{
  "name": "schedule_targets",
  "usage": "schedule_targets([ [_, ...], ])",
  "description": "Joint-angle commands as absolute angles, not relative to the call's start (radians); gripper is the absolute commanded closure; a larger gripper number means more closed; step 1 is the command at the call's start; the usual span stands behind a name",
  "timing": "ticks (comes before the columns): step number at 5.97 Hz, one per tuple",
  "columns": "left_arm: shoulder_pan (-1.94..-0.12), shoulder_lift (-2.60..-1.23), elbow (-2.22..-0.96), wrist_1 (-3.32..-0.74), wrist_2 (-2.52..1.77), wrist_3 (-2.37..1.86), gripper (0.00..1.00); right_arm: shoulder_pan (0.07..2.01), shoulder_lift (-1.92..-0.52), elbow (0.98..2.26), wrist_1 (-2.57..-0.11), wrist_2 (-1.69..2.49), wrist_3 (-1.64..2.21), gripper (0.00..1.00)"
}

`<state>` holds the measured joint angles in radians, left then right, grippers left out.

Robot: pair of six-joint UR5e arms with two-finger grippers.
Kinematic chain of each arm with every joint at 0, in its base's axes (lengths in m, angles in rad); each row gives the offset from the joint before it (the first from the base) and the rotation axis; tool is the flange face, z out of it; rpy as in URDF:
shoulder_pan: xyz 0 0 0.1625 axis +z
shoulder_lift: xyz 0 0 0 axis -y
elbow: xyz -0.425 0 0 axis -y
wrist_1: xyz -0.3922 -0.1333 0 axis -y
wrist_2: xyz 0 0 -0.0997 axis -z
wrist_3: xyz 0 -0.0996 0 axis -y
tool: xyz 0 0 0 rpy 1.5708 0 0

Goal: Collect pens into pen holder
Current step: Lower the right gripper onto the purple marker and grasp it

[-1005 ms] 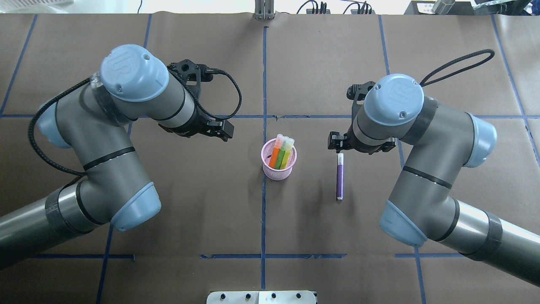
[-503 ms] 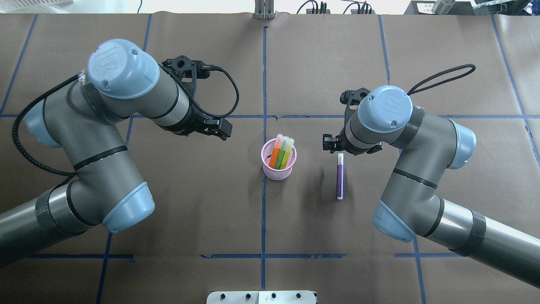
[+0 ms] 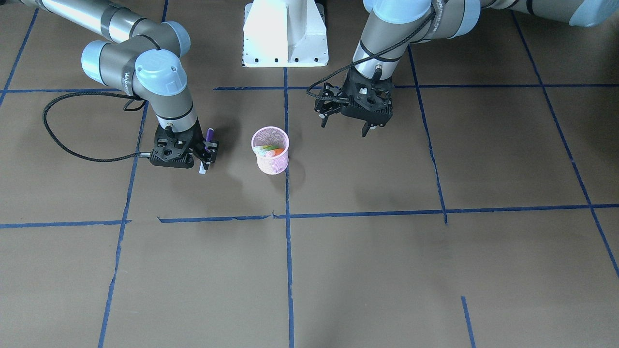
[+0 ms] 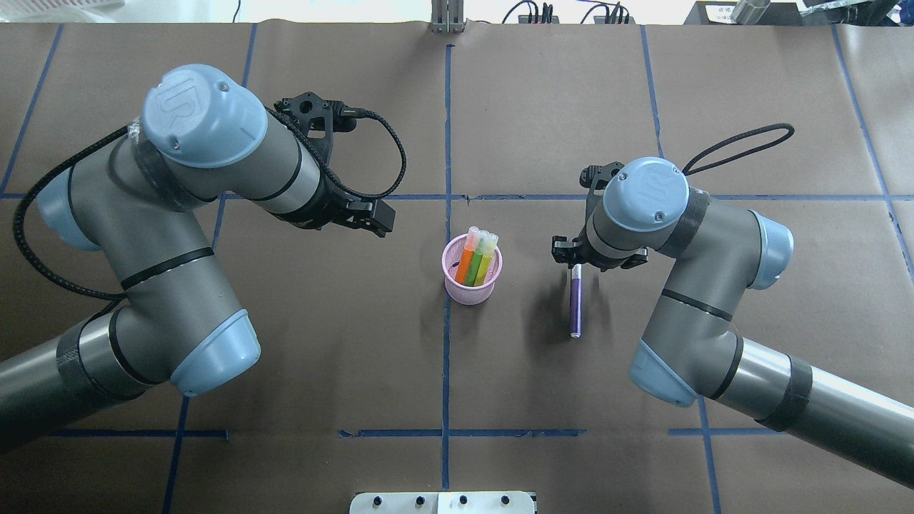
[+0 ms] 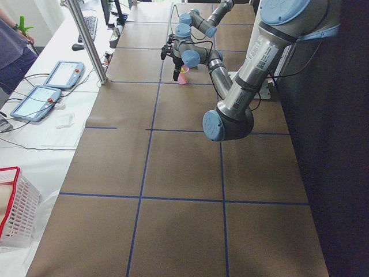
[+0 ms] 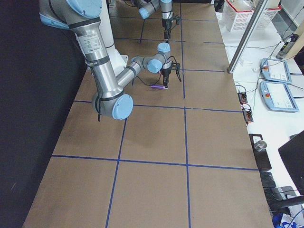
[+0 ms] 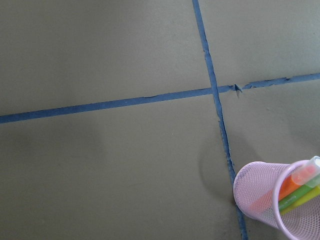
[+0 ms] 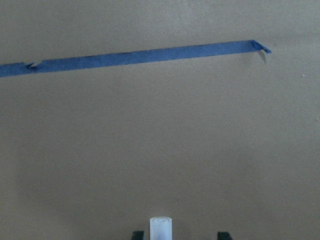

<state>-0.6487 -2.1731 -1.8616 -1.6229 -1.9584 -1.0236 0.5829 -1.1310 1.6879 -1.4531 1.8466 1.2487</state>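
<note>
The pink mesh pen holder (image 4: 473,284) stands at the table's middle with an orange pen (image 4: 465,263), a green pen (image 4: 476,264) and a yellow-green one upright in it. A purple pen (image 4: 575,307) lies flat on the table to its right. My right gripper (image 4: 575,264) is down over that pen's pale cap end (image 8: 161,227), open, one fingertip on each side of the cap. My left gripper (image 3: 345,126) hangs open and empty above the table, left of the holder (image 3: 271,152).
Brown paper with blue tape lines (image 4: 448,143) covers the table. The robot's white base (image 3: 285,34) sits at the near edge. A person, tablets and a basket stand beside the table's left end in the exterior left view.
My right gripper has come down and slightly back over the purple pen's cap end. The left gripper has hardly moved. The pens and holder have not moved.
</note>
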Motion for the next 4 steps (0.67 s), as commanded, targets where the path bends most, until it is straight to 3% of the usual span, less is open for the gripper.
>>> schedule_targets([
  [1, -0.647, -2.172, -1.862, -1.623, -1.957, -1.025, 0.00, 0.562, -1.131, 1.686, -1.453, 1.848, 1.249, 0.44],
  [4, -0.647, -2.172, -1.862, -1.623, -1.957, -1.026, 0.00, 0.542, -1.134, 1.686, -1.453, 1.861, 1.247, 0.56],
])
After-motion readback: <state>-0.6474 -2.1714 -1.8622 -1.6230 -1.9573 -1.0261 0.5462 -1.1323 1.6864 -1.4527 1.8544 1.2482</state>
